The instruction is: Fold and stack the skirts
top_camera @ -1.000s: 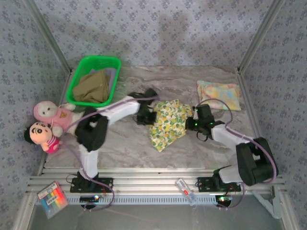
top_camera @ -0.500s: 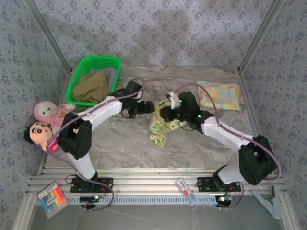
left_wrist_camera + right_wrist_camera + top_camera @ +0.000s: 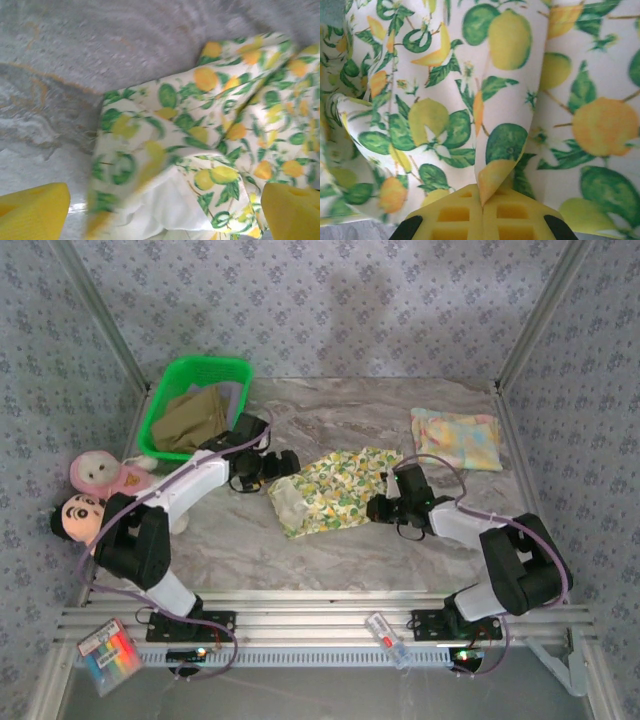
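We stretch both arms inward: left gripper [image 3: 284,464] gaping wide just left of centre, right gripper [image 3: 377,508] clamped on the floral skirt [image 3: 335,490].

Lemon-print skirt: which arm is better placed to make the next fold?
Probably the right. The right gripper is shut on an edge of the lemon-print skirt and could carry it over; the left gripper stands open, holding nothing.

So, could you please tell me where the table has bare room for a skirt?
Bare marble table lies at the far middle, between the green plastic basket and the folded pastel skirt, and along the near strip before the arm bases. The centre is crowded: the yellow-green lemon-print skirt and both arms.
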`<action>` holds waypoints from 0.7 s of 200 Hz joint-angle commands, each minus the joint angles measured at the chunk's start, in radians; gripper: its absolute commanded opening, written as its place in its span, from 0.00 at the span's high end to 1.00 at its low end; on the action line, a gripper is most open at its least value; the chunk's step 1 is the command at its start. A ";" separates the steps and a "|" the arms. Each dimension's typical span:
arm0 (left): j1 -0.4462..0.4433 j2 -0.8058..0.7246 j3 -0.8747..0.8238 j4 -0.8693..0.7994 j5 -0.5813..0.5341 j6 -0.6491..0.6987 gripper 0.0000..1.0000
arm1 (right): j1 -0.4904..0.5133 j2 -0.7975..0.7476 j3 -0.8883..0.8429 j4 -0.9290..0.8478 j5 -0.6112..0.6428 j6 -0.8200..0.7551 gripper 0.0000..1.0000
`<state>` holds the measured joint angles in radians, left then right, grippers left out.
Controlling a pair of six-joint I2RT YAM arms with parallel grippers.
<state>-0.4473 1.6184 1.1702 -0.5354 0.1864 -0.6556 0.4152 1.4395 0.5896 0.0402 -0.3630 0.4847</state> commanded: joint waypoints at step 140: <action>0.078 -0.039 -0.237 0.149 0.169 0.213 0.18 | 0.013 -0.055 -0.068 0.033 0.096 0.095 1.00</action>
<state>-0.3801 1.6337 0.9756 -0.4934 0.2249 -0.5179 0.4343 1.3857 0.5030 0.0719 -0.2947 0.5621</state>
